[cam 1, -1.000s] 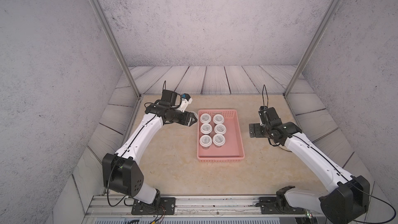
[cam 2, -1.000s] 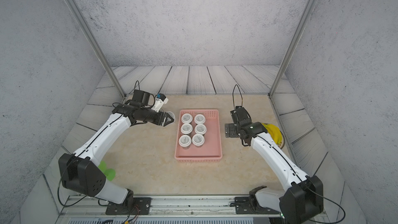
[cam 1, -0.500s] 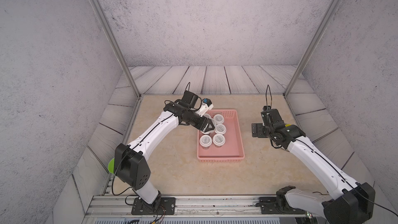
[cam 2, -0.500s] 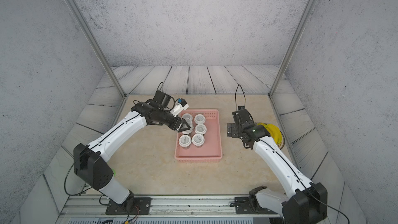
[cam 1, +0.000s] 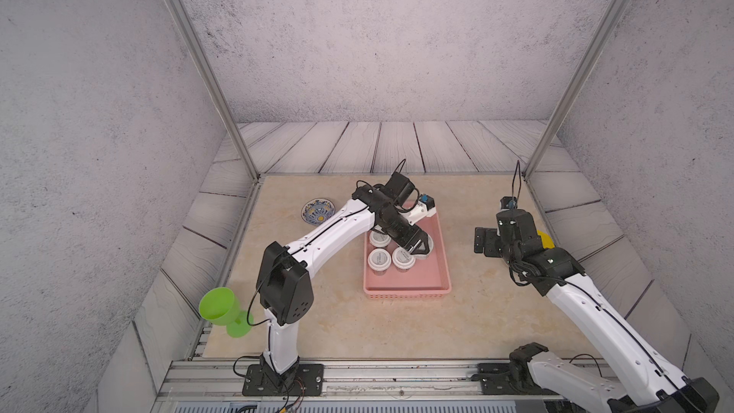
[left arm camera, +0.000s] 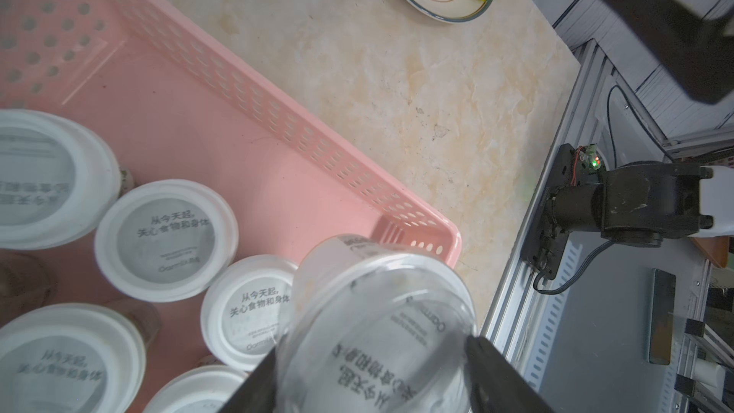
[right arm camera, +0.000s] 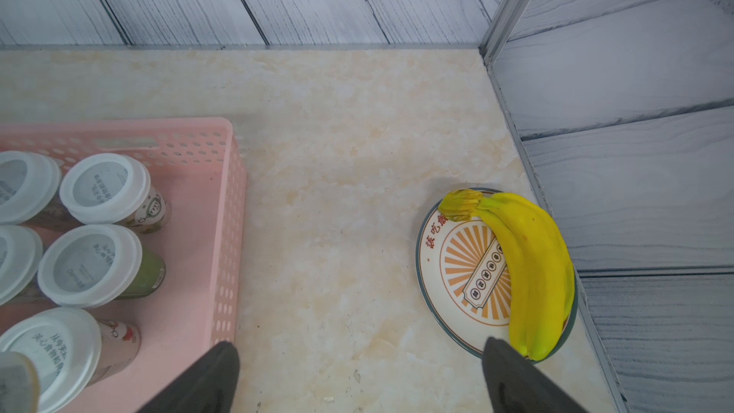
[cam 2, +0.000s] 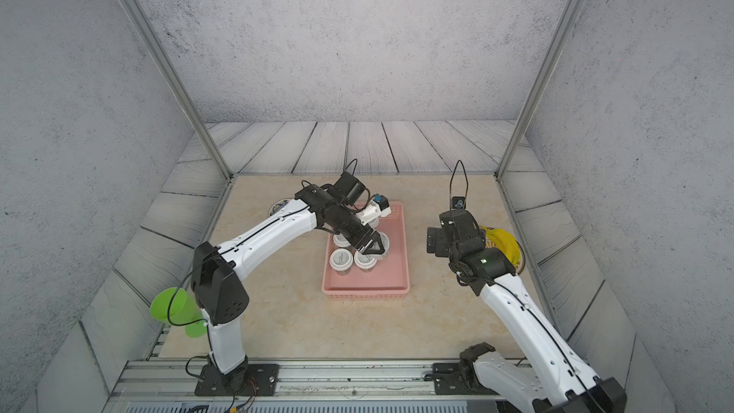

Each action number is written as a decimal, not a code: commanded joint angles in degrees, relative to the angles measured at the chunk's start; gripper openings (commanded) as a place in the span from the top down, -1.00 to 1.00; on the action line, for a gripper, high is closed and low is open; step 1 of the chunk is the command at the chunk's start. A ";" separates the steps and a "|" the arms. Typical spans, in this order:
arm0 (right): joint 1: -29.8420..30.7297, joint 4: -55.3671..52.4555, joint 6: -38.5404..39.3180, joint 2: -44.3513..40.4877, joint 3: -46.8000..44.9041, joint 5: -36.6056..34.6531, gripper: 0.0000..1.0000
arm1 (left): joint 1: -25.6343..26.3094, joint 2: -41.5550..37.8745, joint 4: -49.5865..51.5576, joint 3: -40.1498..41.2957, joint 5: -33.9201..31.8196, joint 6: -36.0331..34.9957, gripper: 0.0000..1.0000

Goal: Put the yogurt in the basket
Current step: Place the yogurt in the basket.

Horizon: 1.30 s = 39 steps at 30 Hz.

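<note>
Since a second ago my left arm has swung from beside the basket's far left corner to out over the basket (cam 1: 407, 292), carrying a yogurt cup (left arm camera: 381, 323) with it. My left gripper (cam 1: 418, 247) is clamped on that cup, which hangs tilted over the right half of the basket, beside the cups already standing there; through the left wrist camera I see my two dark fingers (left arm camera: 496, 375) pressing its clear sides, its lid turned toward me. Six other cups (left arm camera: 165, 238) stand upright inside the basket in two rows, nearer its far end, white lids up. My right gripper (right arm camera: 359, 375) hangs to the right of the basket, above bare tabletop (right arm camera: 337, 212), its jaws spread wide with nothing between them. Just right of it, well clear of the basket, sits a plate (right arm camera: 445, 272) with bananas (right arm camera: 532, 272). A blue-patterned bowl (cam 1: 317, 211) rests on the table left of the basket's far end, and a green goblet (cam 1: 222, 311) stands on the table's near left corner, beside my left arm's base.
</note>
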<state>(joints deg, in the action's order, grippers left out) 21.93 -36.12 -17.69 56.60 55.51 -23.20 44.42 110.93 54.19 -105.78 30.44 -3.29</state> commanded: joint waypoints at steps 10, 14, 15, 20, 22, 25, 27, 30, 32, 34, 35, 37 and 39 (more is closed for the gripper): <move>-0.21 2.11 0.55 -2.29 -1.02 -1.59 -0.99 | 3.82 10.48 5.41 -9.23 -3.04 -1.95 -0.32; -0.21 2.14 0.47 -2.66 -1.17 -2.00 -1.00 | 3.83 12.66 5.44 -10.13 -3.01 -1.98 -0.32; -0.18 2.30 0.47 -2.66 -1.23 -1.57 -1.00 | 3.83 13.23 5.36 -10.15 -2.93 -1.97 -0.32; -0.16 2.03 0.47 -2.20 -1.10 -1.98 -1.00 | 4.17 16.29 5.87 -12.42 -3.01 -1.80 -0.32; -0.14 2.34 0.46 -2.12 -1.12 -1.36 -1.00 | 4.18 17.12 5.92 -12.63 -3.03 -1.97 -0.32; -0.15 2.25 0.51 -1.97 -1.10 -1.29 -0.99 | 4.40 18.14 5.92 -12.87 -3.22 -1.95 -0.32; -0.16 2.35 0.42 -1.98 -1.15 -1.43 -0.99 | 4.62 18.83 5.91 -13.03 -3.62 -2.19 -0.32; -0.15 2.46 0.49 -1.84 -1.11 -0.75 -0.99 | 4.75 19.67 6.10 -13.23 -4.05 -2.57 -0.32; -0.18 2.19 0.41 -1.91 -1.10 -1.22 -0.99 | 4.72 20.06 6.35 -13.31 -4.40 -2.78 -0.31; -0.14 2.30 0.38 -2.12 -1.15 -1.28 -1.00 | 4.69 20.28 6.29 -13.06 -4.66 -3.11 -0.31; -0.15 2.47 0.46 -2.24 -1.21 -1.07 -1.00 | 4.71 20.42 6.16 -12.89 -4.71 -3.11 -0.31; -0.21 2.49 0.39 -2.07 -1.19 -0.99 -0.99 | 4.77 20.85 6.01 -12.79 -4.61 -3.02 -0.31; -0.16 2.45 0.43 -1.99 -1.19 -1.19 -0.99 | 4.79 21.37 5.71 -12.93 -4.42 -2.94 -0.31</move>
<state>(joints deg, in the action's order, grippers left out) 21.89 -33.71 -17.50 54.70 54.68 -24.14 48.95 131.09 59.37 -117.73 26.17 -5.26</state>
